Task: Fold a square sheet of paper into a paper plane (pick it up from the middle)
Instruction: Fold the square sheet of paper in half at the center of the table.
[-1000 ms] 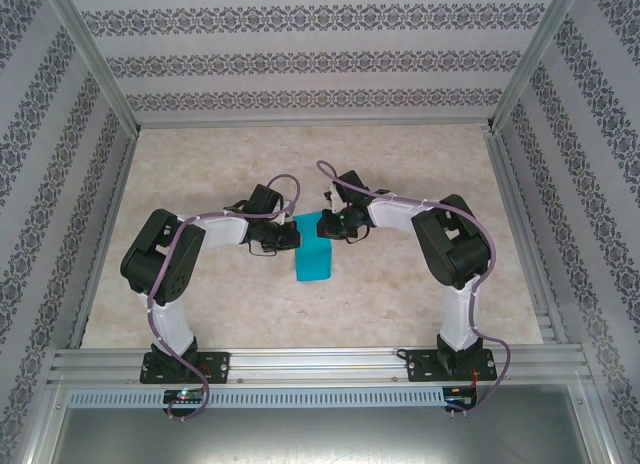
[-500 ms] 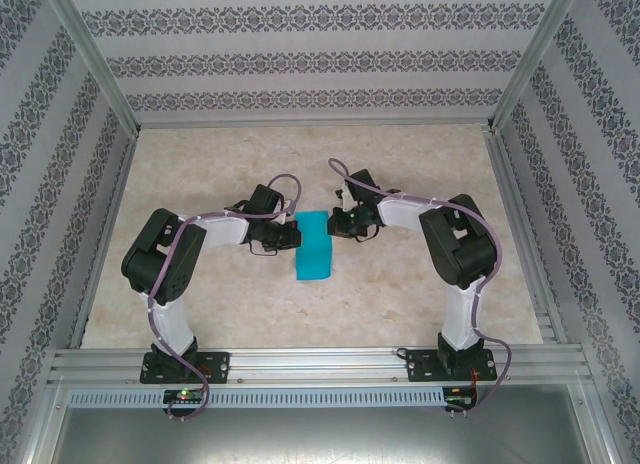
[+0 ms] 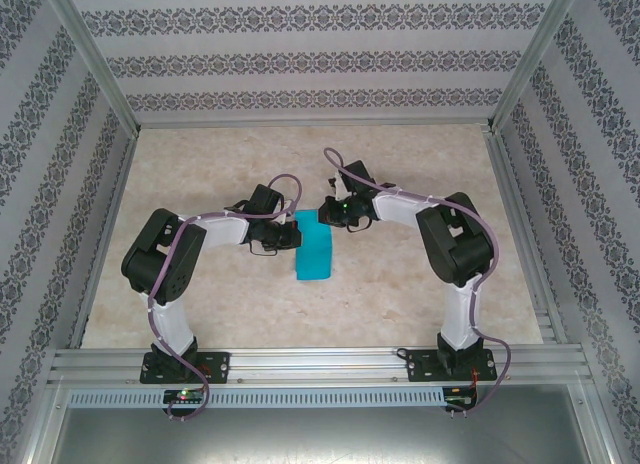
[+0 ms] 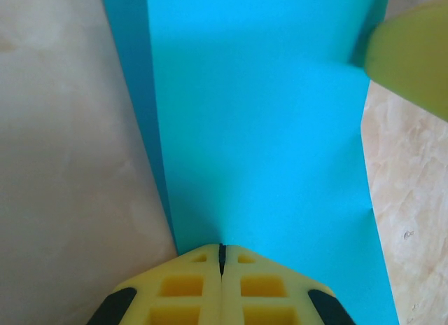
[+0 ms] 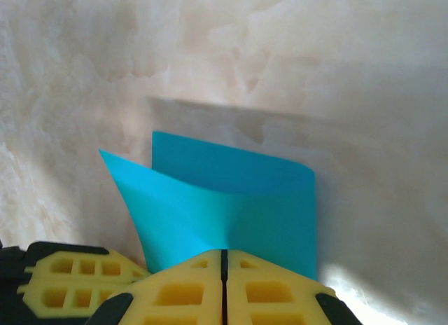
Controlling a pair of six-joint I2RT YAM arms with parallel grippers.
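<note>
The square sheet of paper [image 3: 315,252] lies folded into a cyan strip at the middle of the table. My left gripper [image 3: 291,236] is at its left edge. In the left wrist view the shut left gripper [image 4: 222,248] rests its tips on the sheet of paper [image 4: 259,115]. My right gripper [image 3: 327,215] is at the strip's far end. In the right wrist view the right gripper [image 5: 224,253] is shut on the upper layer of the paper [image 5: 231,199], which puckers at the tips and lifts at one corner. No paper plane shape shows.
The marble-patterned tabletop [image 3: 400,284] is bare around the sheet. Patterned walls and aluminium rails [image 3: 310,362] close it in. The two grippers are close together: a right gripper finger [image 4: 413,59] shows in the left wrist view, and the left gripper's fingers [image 5: 70,286] in the right wrist view.
My right gripper drew a little to the right, then came back left and farther away over the sheet's far end, whose outline widened, then narrowed. The left arm stayed put.
</note>
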